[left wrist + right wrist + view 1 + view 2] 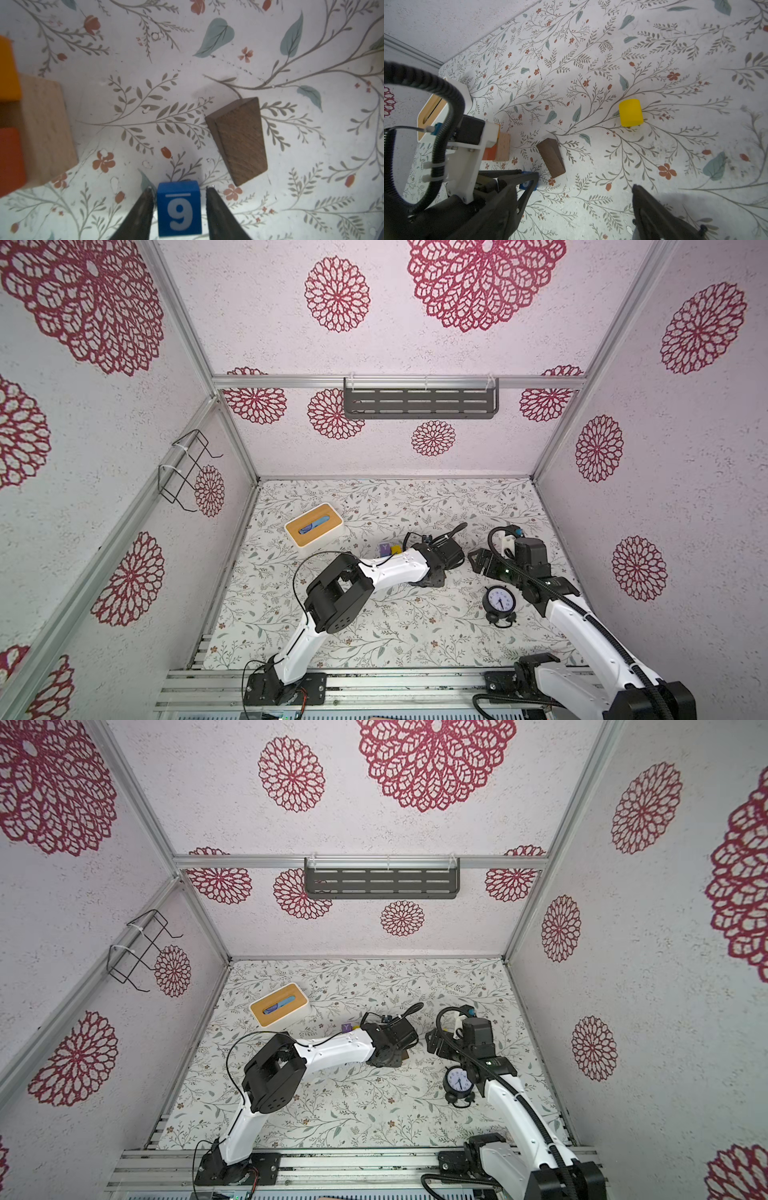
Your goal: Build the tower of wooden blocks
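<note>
Blue "9" cube (179, 209) stands on the floral table (374, 635) between the fingers of the left gripper (179, 188). They flank it with a sliver of gap on each side and do not clamp it. Just beside it lies a dark brown bar (239, 141). On its other side is the tower (502, 146), tan at the base with orange on it. The right gripper (581, 185) hangs spread wide, holding nothing, near a yellow cylinder (630, 113). Farther off, a white box (320, 540) has a blue object (311, 526) lying in the slot of its wooden lid (328, 517).
</note>
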`<state>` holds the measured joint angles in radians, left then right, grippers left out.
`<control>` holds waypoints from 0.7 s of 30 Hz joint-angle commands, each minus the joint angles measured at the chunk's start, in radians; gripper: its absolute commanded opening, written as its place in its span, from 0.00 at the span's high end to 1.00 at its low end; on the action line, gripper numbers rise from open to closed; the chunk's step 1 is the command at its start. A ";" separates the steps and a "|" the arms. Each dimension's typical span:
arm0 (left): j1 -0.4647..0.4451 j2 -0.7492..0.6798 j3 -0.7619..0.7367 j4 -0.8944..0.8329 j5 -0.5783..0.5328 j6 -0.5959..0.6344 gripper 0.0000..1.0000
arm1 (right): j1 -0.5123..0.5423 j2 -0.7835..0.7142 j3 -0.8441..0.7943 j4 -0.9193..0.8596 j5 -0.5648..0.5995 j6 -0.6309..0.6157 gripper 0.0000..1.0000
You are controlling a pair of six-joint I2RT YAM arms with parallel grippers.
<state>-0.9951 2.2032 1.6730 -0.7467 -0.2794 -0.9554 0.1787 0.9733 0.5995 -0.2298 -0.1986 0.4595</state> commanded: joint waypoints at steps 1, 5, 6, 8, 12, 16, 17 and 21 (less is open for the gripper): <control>0.002 -0.019 0.013 -0.007 -0.028 -0.024 0.40 | -0.008 -0.040 0.008 0.001 0.037 0.018 0.16; 0.005 -0.063 0.004 -0.021 -0.062 -0.024 0.26 | -0.009 -0.037 0.014 -0.027 0.055 0.031 0.24; 0.004 -0.083 -0.010 -0.019 -0.073 -0.026 0.23 | -0.008 -0.032 0.018 -0.036 0.057 0.030 0.26; 0.003 -0.139 -0.045 -0.004 -0.094 -0.028 0.16 | -0.004 -0.014 0.031 -0.055 0.043 0.009 0.28; 0.001 -0.276 -0.124 0.036 -0.123 -0.005 0.03 | 0.053 0.026 0.069 -0.110 0.084 -0.009 0.32; 0.000 -0.387 -0.204 0.039 -0.164 -0.008 0.03 | 0.147 0.048 0.097 -0.121 0.168 0.019 0.33; 0.000 -0.415 -0.227 0.042 -0.174 -0.009 0.03 | 0.169 0.059 0.105 -0.125 0.185 0.024 0.34; 0.000 -0.561 -0.340 0.042 -0.229 -0.016 0.03 | 0.258 0.125 0.134 -0.130 0.225 0.064 0.36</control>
<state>-0.9951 1.6981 1.3891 -0.7078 -0.4377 -0.9546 0.3973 1.0718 0.6971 -0.3420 -0.0410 0.4854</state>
